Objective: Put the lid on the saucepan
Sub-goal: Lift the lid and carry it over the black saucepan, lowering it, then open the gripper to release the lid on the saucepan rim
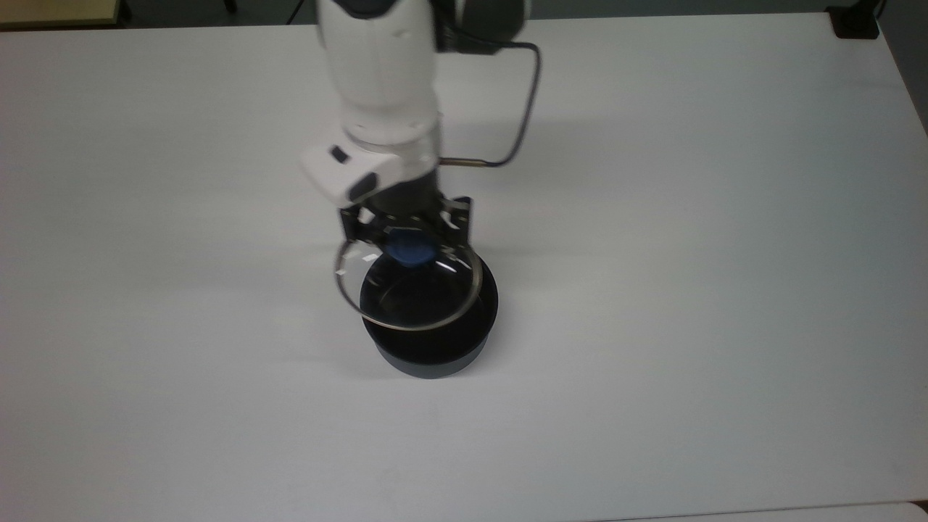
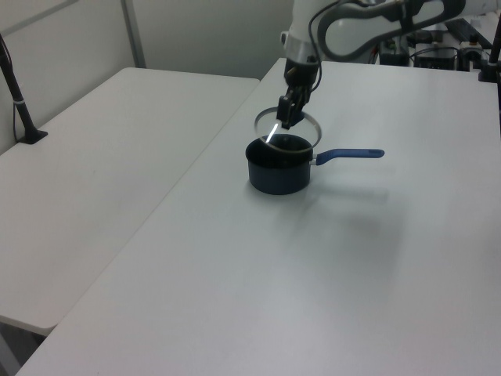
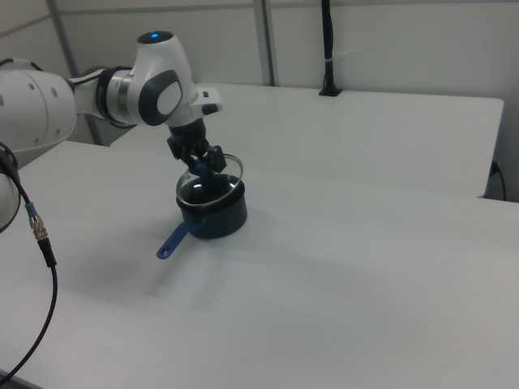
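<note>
My gripper (image 1: pixel 408 239) is shut on the blue knob (image 1: pixel 410 250) of the glass lid (image 1: pixel 409 297) and holds it just above the saucepan (image 1: pixel 428 359). In the top view the lid's metal rim overlaps the pan's black mouth, set off a little to the top view's upper left. In the left view the lid (image 2: pixel 286 128) hangs over the saucepan (image 2: pixel 276 171), below the gripper (image 2: pixel 286 117). The blue handle (image 2: pixel 349 154) points to the left view's right. The right view shows the gripper (image 3: pixel 203 164), the lid (image 3: pixel 216 180), the saucepan (image 3: pixel 217 219) and its handle (image 3: pixel 172 241). In the top view the arm hides the handle.
The pan stands mid-way on a white table (image 1: pixel 689 290). A dark cable (image 1: pixel 523 109) loops off the arm. A second white table (image 2: pixel 109 164) adjoins on the left view's left, with a black clamped post (image 2: pixel 19 94). A black block (image 1: pixel 855 22) sits at the table's far corner.
</note>
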Motion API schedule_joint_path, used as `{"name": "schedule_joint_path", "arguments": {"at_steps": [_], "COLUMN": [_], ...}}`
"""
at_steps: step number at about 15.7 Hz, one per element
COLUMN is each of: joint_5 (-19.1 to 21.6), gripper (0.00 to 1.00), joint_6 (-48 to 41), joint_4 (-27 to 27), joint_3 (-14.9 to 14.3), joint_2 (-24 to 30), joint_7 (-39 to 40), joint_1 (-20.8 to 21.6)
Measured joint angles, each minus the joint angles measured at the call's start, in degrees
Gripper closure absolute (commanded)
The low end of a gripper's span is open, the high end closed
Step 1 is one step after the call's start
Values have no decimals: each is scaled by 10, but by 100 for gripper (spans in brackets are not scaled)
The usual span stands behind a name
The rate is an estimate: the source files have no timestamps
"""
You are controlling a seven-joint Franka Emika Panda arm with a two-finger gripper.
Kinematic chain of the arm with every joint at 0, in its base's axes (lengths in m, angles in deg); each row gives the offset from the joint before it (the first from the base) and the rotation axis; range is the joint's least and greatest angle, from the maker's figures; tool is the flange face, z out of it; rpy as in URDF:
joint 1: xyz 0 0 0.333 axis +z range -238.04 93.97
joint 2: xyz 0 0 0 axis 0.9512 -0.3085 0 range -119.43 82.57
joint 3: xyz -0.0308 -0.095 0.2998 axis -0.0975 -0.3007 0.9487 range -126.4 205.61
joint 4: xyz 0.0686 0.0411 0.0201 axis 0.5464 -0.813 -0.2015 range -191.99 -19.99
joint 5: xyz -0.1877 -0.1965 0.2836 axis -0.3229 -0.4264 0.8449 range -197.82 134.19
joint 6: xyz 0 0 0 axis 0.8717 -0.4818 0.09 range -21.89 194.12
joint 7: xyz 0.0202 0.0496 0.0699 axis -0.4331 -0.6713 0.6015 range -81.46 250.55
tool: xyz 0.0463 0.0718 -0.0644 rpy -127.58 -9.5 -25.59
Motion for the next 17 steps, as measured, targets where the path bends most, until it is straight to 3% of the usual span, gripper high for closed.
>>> {"name": "schedule_joint_path", "arguments": {"at_steps": [10,11,12,14,17], "joint_5": [0,0,0,0,0], "gripper": [42,39,30,2,0], "joint_6": [15,15,15,15,15], "joint_4": [27,27,27,27,27], "joint_3": [-1,-1,-1,-1,-1], "joint_2": [-41,-45,-46,-47,-47], "joint_7": [-13,-13,-13,-13,-13], "joint_1": [11,11,11,11,11]}}
